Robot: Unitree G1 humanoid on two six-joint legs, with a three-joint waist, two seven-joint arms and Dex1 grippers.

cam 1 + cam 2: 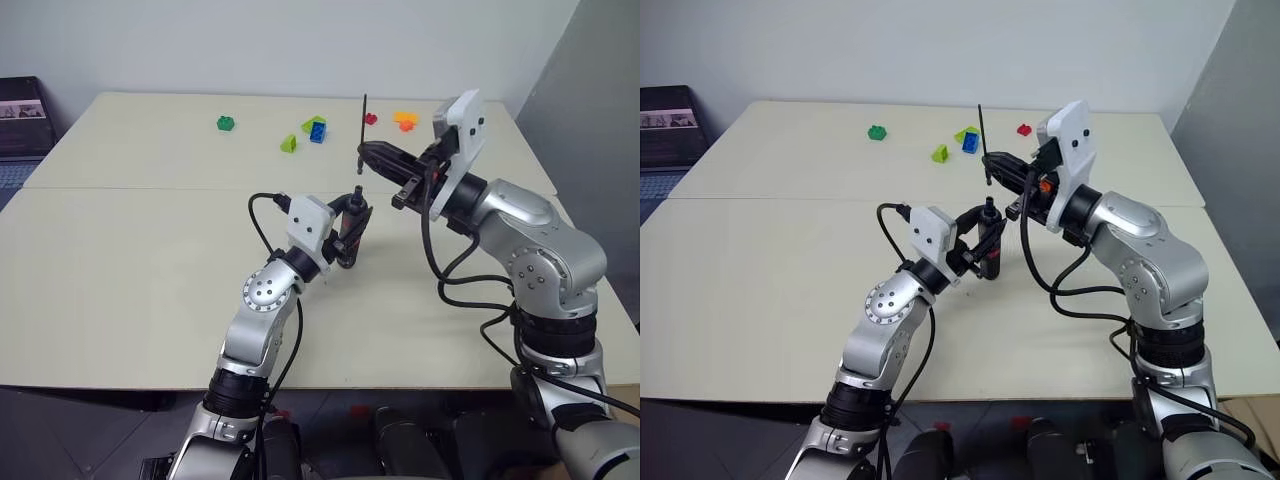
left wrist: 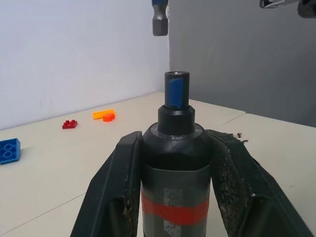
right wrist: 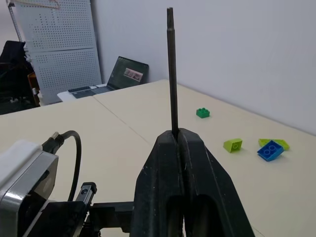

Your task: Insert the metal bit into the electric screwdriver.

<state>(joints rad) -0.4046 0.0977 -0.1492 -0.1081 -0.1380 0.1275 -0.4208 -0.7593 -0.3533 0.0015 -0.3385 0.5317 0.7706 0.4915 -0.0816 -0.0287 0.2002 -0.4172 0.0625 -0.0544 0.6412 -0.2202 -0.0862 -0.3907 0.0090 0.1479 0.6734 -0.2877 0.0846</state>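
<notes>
My left gripper (image 1: 351, 217) is shut on the electric screwdriver (image 2: 175, 163), a black body with a red band. The tool stands upright over the table's middle, its open socket (image 2: 176, 91) pointing up. My right gripper (image 1: 366, 153) is shut on the metal bit (image 1: 364, 120), a thin dark rod held upright, most of it above the fingers (image 3: 163, 148). The bit's lower end (image 2: 159, 19) hangs a short way above the socket, slightly off to one side, not touching it.
Small toy bricks lie at the far side of the table (image 1: 140, 260): a green one (image 1: 226, 123), lime and blue ones (image 1: 315, 128), a red one (image 1: 371, 118) and an orange one (image 1: 405, 120). A laptop (image 1: 20, 120) sits off the far left corner.
</notes>
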